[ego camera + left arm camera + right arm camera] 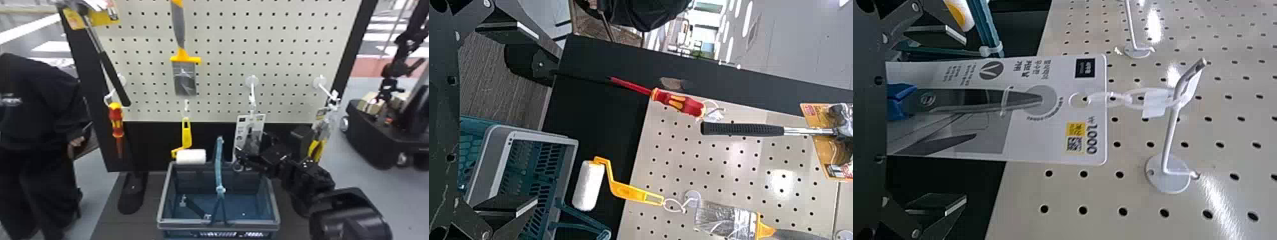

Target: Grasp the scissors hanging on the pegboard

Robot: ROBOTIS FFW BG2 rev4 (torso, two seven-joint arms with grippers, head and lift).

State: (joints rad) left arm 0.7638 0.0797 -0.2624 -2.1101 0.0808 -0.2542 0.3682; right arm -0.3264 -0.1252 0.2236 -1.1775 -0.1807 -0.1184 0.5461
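The scissors [249, 131] hang in a white card pack from a white hook [252, 83] at the pegboard's lower middle-right. My right arm comes in from the lower right, and my right gripper [245, 158] sits at the bottom end of the pack. In the right wrist view my right gripper [953, 120] is open, its fingers [935, 25] on either side of the scissors [968, 102] and their blue handle, which lie between them untouched. A white loop ties the card to the hook [1173, 115]. My left gripper [531, 117] is open and holds nothing, near the basket [494, 150].
A blue basket [164, 194] with an upright handle stands on the dark table below the board. A paint roller [191, 156], screwdriver [116, 123], hammer [110, 68], scraper [183, 75] and yellow-handled pliers [319, 145] hang on other hooks. A person in black [32, 127] stands at the left.
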